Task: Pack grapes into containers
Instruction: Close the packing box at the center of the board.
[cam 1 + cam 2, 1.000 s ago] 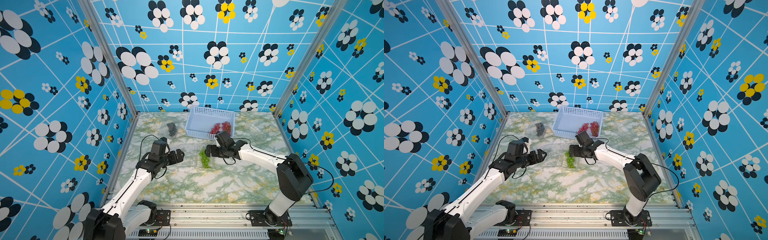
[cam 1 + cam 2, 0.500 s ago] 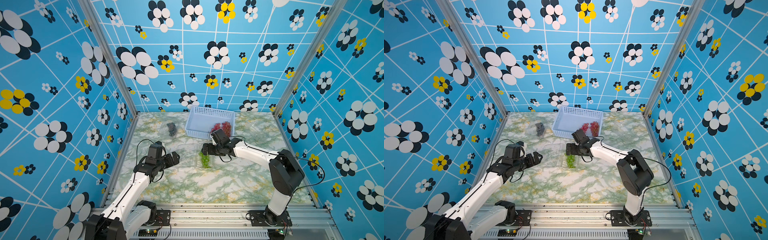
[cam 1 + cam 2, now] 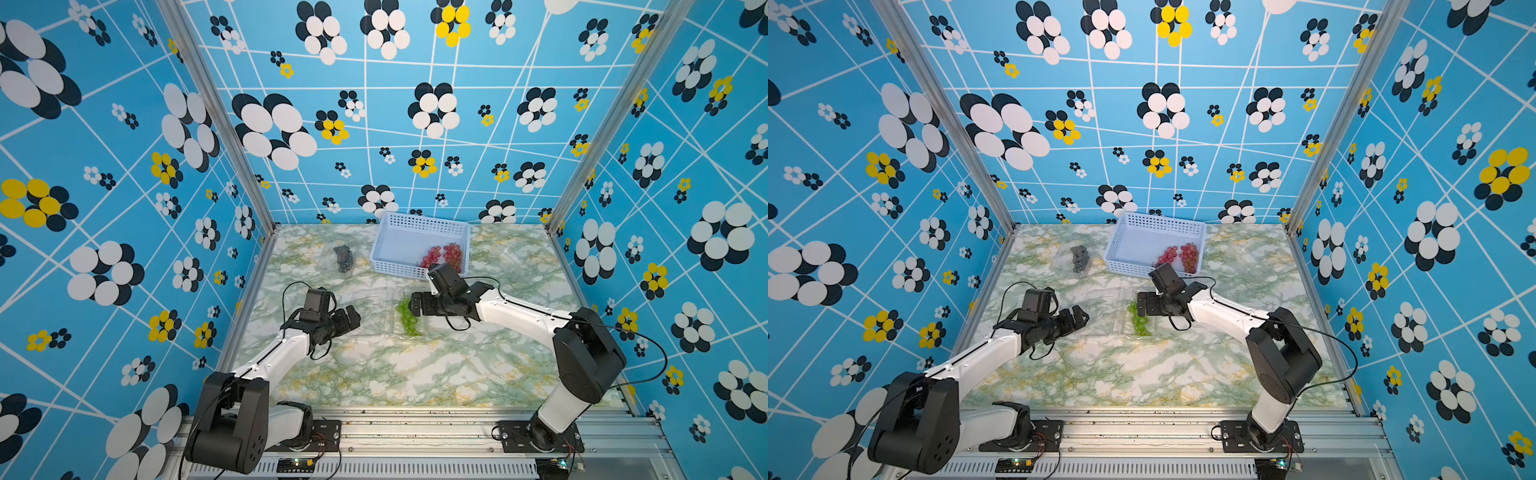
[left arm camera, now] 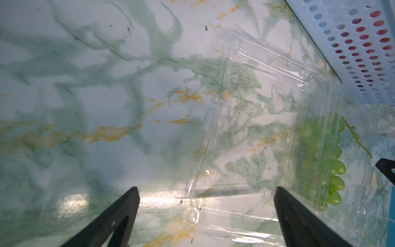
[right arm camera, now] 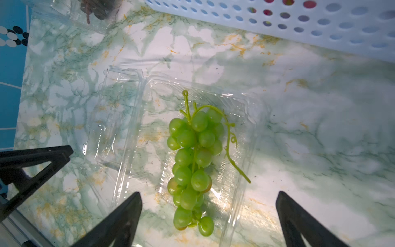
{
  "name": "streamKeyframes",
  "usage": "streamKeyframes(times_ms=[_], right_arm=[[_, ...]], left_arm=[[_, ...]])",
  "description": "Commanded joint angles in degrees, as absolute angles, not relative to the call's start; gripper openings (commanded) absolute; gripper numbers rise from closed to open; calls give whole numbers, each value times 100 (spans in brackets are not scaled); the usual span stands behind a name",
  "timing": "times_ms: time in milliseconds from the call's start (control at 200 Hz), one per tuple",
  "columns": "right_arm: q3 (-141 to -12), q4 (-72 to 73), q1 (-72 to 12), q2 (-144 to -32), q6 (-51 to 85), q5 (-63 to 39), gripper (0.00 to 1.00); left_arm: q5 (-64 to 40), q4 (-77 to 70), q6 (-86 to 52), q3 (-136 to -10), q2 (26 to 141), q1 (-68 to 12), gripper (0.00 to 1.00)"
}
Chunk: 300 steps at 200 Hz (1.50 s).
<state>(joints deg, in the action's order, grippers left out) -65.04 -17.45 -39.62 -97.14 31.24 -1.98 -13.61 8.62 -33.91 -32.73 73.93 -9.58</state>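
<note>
Your right gripper (image 3: 413, 305) hangs wide apart and empty over the green grapes (image 5: 192, 162), which lie in an open clear container (image 5: 149, 102) mid-desk (image 3: 415, 374). Your left gripper (image 4: 205, 188) is also spread and empty, near its lid (image 4: 245, 107). The red bunches (image 3: 442, 255) sit in the blue basket (image 3: 415, 220), and the dark bunch (image 3: 344, 257) lies just left of it.

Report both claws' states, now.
Left claw: open, empty.
Right claw: open, empty, by the green grapes.
</note>
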Motion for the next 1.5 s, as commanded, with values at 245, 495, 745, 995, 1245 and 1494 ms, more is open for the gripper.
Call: streamKeyframes(times_ms=[245, 495, 745, 995, 1245, 1494], right_arm=[[-6318, -1544, -3999, -9811, 3006, -173, 99], [-6396, -1468, -3999, -9958, 3041, -263, 99], [-6485, -1445, -3995, -10113, 3049, -290, 99], [-6518, -1409, -3994, -10160, 3067, -316, 99], [-6553, -1307, -3996, -10265, 3144, -438, 99], [-6619, -1308, -3998, -10222, 3181, -526, 99]], left_arm=[[-2107, -142, -3202, -3664, 8591, -638, 100], [-2781, -730, -3168, -3592, 8846, -639, 99], [-3179, -1244, -3194, -3373, 9127, -653, 100], [-3563, -1828, -3439, -3039, 8818, -698, 100], [-3480, -1724, -3489, -2746, 8048, -747, 100], [-3343, -1252, -3508, -2710, 7179, -969, 99]])
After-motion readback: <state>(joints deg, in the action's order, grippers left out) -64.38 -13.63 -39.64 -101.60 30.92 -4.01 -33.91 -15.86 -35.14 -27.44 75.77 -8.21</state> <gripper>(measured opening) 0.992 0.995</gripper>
